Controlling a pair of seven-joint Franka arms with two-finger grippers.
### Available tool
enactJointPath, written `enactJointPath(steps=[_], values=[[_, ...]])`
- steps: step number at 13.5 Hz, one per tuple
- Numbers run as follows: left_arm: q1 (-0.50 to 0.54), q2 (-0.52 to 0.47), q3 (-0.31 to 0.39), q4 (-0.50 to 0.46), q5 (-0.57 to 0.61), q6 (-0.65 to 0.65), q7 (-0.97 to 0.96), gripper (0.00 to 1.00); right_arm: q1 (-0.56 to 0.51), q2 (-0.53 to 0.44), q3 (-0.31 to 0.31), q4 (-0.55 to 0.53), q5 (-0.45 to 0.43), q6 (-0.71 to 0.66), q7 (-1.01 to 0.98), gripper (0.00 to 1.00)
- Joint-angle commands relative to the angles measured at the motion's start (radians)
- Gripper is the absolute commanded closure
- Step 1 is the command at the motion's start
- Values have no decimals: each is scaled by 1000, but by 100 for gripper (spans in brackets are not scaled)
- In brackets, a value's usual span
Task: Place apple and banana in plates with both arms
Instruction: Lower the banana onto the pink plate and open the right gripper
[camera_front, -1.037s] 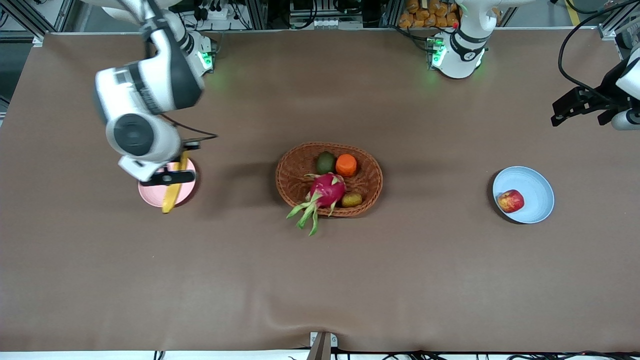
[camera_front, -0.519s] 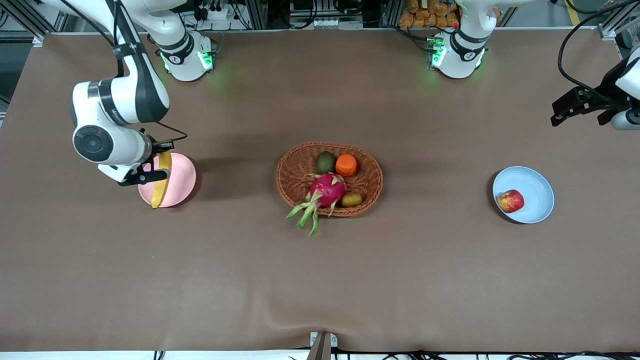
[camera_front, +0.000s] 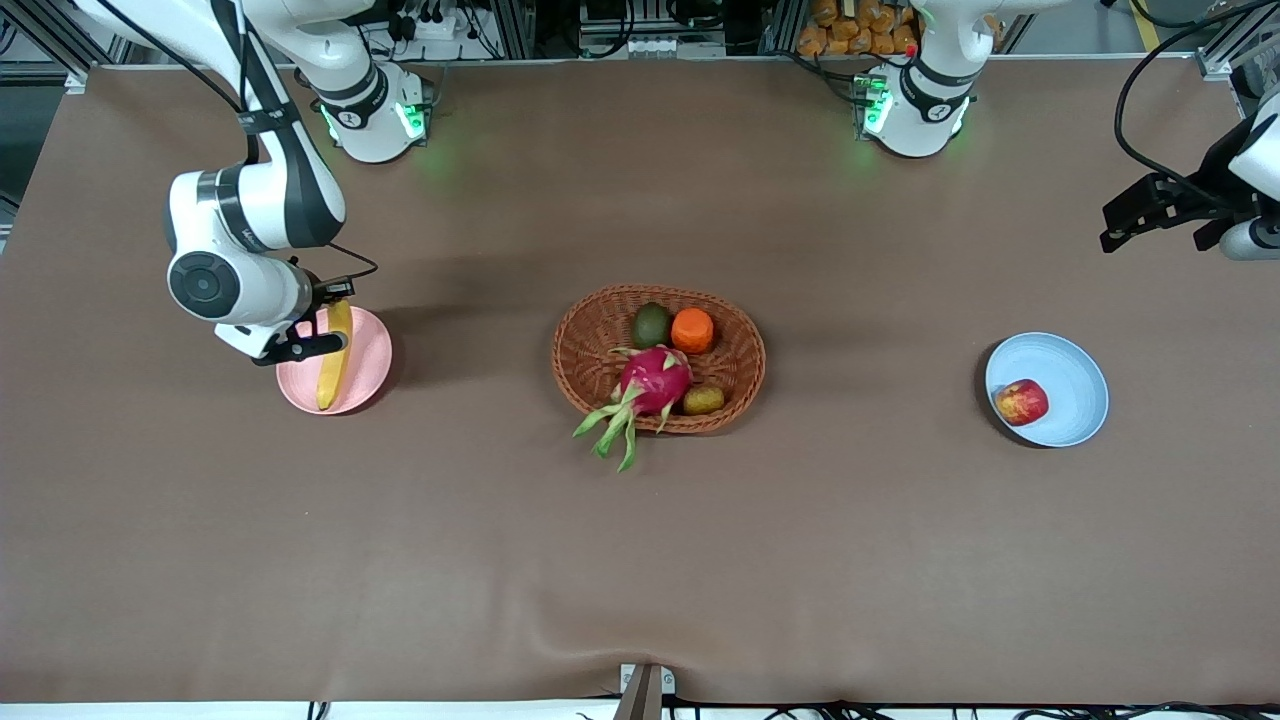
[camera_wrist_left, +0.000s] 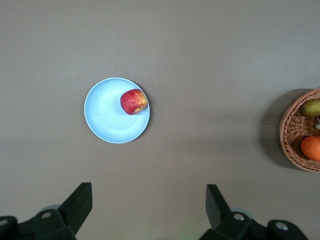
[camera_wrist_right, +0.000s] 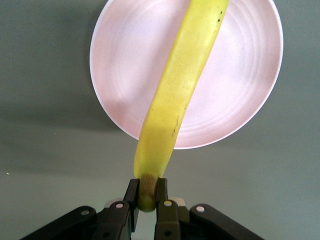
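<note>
Since the earlier front picture the right arm has lowered its wrist over the pink plate, and the banana now hangs along the plate's middle, no longer overhanging the rim nearest the camera.

Front view: the right gripper (camera_front: 318, 345) sits over the pink plate (camera_front: 368, 378), clamped on the banana (camera_front: 333, 368). The apple (camera_front: 1021, 402) lies in the light blue plate (camera_front: 1075, 375) toward the left arm's end. Between the plates stands the wicker basket (camera_front: 740, 345) with a dragon fruit (camera_front: 655, 380) and an orange (camera_front: 692, 330). The left gripper (camera_front: 1150, 212) waits high over the table's edge.

Left wrist view: its fingers (camera_wrist_left: 77, 202) stand wide apart, holding nothing; the apple rests near the blue plate's rim.

Right wrist view: the jaws pinch only the banana's stem stub. That hold is thin, so the fruit could twist or slip. I judge that, released from height, the banana could roll off the shallow pink plate or tip its rim.
</note>
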Motion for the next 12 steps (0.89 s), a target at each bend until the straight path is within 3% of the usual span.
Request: enactJointPath(steps=[1, 2, 5, 12], values=[[1, 11, -3, 21, -12, -1, 3, 0, -21, -40, 17, -38, -12, 20, -15, 54], [1, 11, -3, 21, -12, -1, 3, 0, -21, -40, 17, -33, -12, 15, -15, 30], [3, 13, -3, 21, -12, -1, 3, 0, -21, -46, 17, -12, -12, -9, -18, 0], [1, 19, -3, 20, -12, -1, 3, 0, -12, -40, 19, 434, -1, -400, -27, 0]])
